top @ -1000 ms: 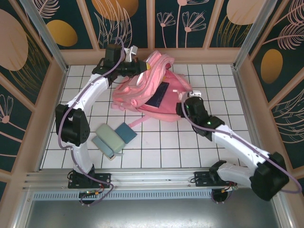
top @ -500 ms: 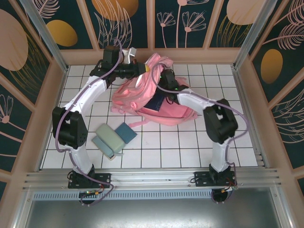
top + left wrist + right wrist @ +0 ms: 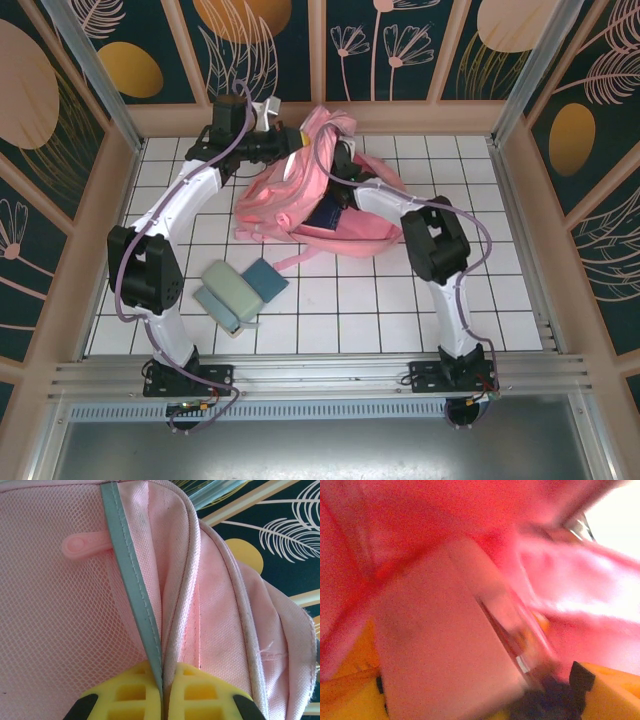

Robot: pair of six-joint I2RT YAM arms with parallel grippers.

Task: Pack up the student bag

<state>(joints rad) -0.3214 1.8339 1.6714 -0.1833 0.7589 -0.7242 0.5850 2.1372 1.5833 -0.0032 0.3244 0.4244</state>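
1. Since a second ago the right gripper [image 3: 338, 163] has swung from the bag's right side into its mouth, upper centre of the overhead view. The blurred wrist view does not show whether it is spread or gripping.
2. Pressed together, the left gripper [image 3: 162, 692] pinches the student bag [image 3: 290, 200] by its grey-edged rim.
3. That bag lies upper centre on the tiled table [image 3: 400, 300].
4. At lower left, well apart, a green pouch [image 3: 225, 295] and a blue pad [image 3: 266, 278] sit side by side.

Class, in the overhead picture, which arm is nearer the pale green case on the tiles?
Left. The left arm stands just left of the pale green case; the right arm bends well off to its right, reaching into the student bag.
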